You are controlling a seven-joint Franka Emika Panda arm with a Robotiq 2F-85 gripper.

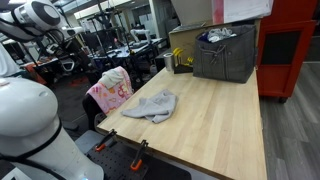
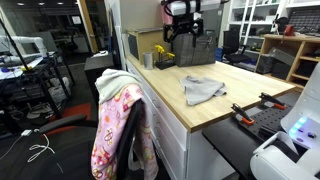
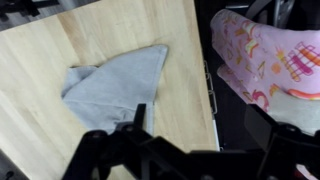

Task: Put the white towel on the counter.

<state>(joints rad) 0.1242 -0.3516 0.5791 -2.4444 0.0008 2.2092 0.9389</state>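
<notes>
The white-grey towel (image 1: 152, 105) lies crumpled on the wooden counter (image 1: 215, 115), near its edge. It also shows in an exterior view (image 2: 203, 90) and in the wrist view (image 3: 115, 85). My gripper (image 2: 183, 35) hangs high above the counter, well clear of the towel, with its fingers spread and nothing between them. In the wrist view the gripper (image 3: 198, 125) shows as dark fingers at the bottom of the frame, over the counter edge (image 3: 190, 60) beside the towel.
A chair with a pink floral cloth (image 1: 110, 90) (image 2: 120, 115) (image 3: 270, 55) stands against the counter's side. A grey bin (image 1: 225, 52) and a yellow item (image 2: 160, 55) sit at the far end. Clamps (image 1: 125, 140) grip the near edge.
</notes>
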